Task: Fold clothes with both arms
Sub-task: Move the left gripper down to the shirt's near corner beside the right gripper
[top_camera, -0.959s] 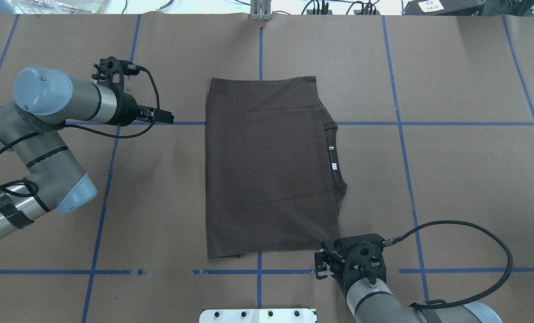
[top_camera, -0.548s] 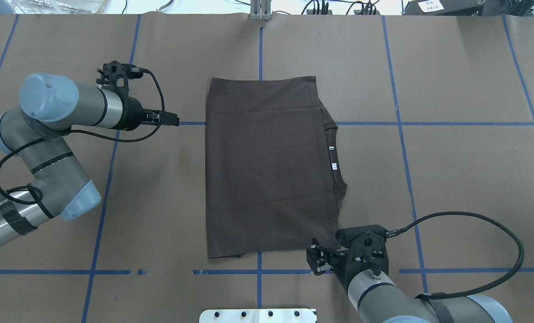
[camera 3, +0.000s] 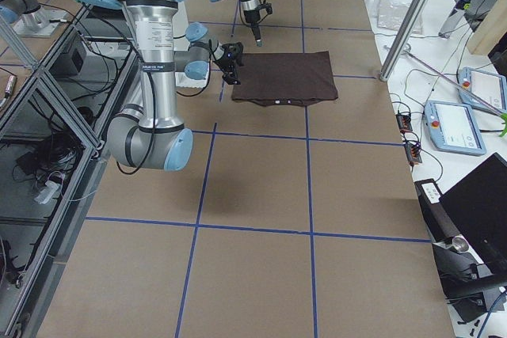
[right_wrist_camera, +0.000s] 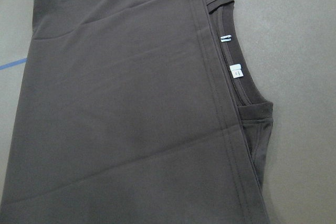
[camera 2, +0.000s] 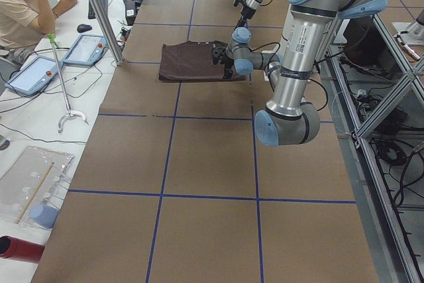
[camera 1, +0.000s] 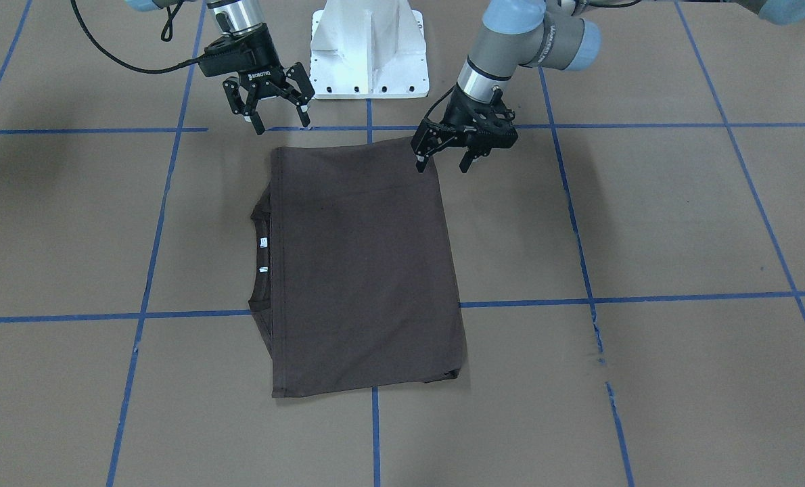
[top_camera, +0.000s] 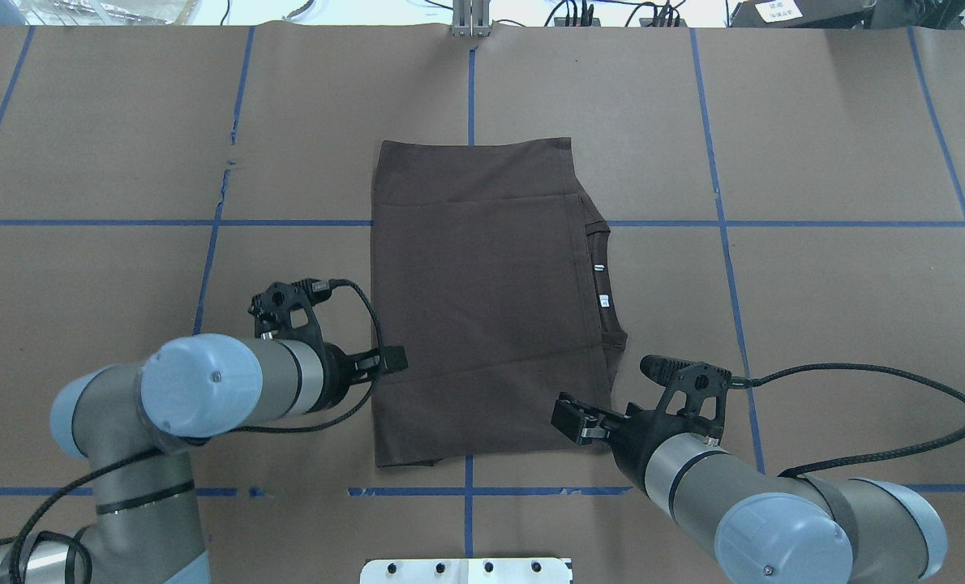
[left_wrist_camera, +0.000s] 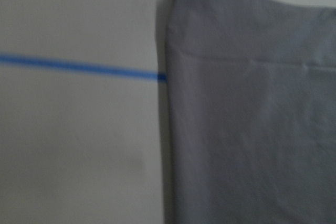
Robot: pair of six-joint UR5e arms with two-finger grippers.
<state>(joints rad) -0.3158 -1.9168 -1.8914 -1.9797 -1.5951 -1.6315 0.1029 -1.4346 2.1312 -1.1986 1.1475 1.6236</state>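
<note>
Brown-grey cloth: the T-shirt [top_camera: 482,308] lies flat in the middle of the desk [top_camera: 815,324], folded into an upright rectangle with its long sides running away from the robot.
Collar: the ribbed collar [right_wrist_camera: 251,90] juts out past the folded edge on the robot's right side, with a white neck tag [right_wrist_camera: 237,71] showing inside it.
Desk surface: brown paper crossed by a grid of blue tape lines [top_camera: 774,223].
Left arm: the left arm [top_camera: 199,389] reaches in low from the robot's left, towards the shirt's near left corner.
Left end effector: the left end effector [camera 1: 442,164] is released, fingers spread and pointing down; one fingertip [camera 1: 419,164] is at the shirt's corner edge, the other beside it over bare paper. It does not touch the cloth.
Right arm: the right arm [top_camera: 774,535] comes in from the robot's right.
Right end effector: the right end effector [camera 1: 281,124] is released too, fingers wide, grasping nothing, near the shirt's near right corner and apart from the cloth.
Left wrist view: blurred; it shows a shirt edge beside a tape line.
Base: a white pedestal [camera 1: 369,47] stands between the arms.
Side: a seated person [camera 2: 20,4] is beyond the desk's far edge.
</note>
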